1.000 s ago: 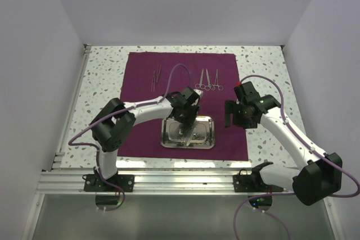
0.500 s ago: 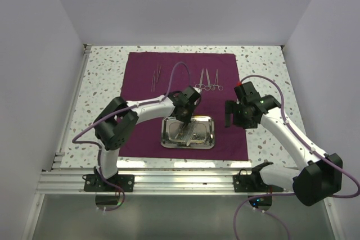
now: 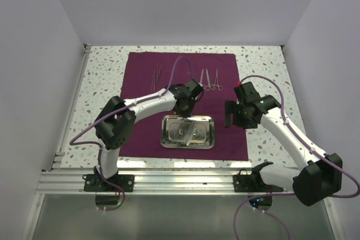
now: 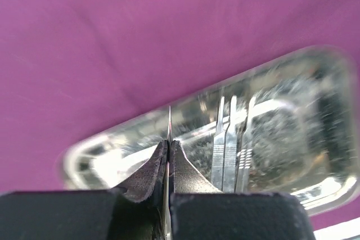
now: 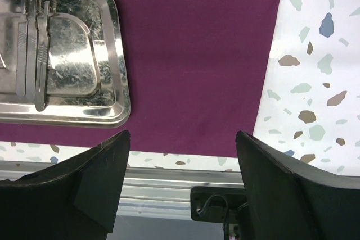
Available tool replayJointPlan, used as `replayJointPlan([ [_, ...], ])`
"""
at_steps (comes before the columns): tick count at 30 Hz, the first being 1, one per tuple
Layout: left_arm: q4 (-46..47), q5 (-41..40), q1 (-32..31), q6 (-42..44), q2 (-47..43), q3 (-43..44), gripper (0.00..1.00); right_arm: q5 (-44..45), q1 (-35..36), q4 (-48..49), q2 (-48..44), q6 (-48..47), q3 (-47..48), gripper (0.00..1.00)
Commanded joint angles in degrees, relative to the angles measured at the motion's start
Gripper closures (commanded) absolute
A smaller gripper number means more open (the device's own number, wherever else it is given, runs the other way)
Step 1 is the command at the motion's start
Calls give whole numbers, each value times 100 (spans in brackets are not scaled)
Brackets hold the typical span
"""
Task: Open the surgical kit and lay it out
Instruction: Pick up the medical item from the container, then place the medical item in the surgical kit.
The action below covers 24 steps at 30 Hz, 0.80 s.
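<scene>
The dark purple cloth (image 3: 225, 71) lies spread flat on the table. The steel tray (image 3: 167, 133) sits on its near half with several silver instruments (image 4: 225, 150) inside. My left gripper (image 4: 169, 147) is shut on a thin silver instrument (image 4: 169, 121), seen edge-on with its pointed tip sticking out past the pads, just above the tray's far rim (image 4: 129, 130). Ring-handled forceps (image 3: 208, 80) and tweezers (image 3: 156, 76) lie in rows on the cloth's far part. My right gripper (image 5: 183, 134) hangs open and empty over the cloth's near right corner, right of the tray (image 5: 119, 54).
Speckled tabletop (image 5: 315, 54) borders the cloth on the right and at the near edge. An aluminium rail (image 5: 157, 189) runs along the table's near side under the right gripper. White walls enclose the table on three sides.
My left gripper has shut on the thin instrument and drawn back from the tray's middle toward its far rim. The right arm has stayed still.
</scene>
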Motion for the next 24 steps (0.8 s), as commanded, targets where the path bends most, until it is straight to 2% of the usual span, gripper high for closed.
replayJointPlan([
  [1,-580,-488,278,467,-589,1054,100,-30,8,71,-84,-61,17,21],
  [5,-582,-630,945,1030,-590,1643,100,-21,8,88,-84,-17,18,21],
  [6,-572,-638,1278,1127,-538,1827,100,-12,8,80,-93,10,18,21],
  [9,-519,-945,1797,1417,-134,2292,100,-3,8,62,-110,27,18,21],
  [15,-221,-867,2606,1550,736,3180,100,32,17,-17,-233,80,9,21],
  [24,78,-919,3100,1524,2177,4210,100,14,17,-219,-260,168,53,21],
])
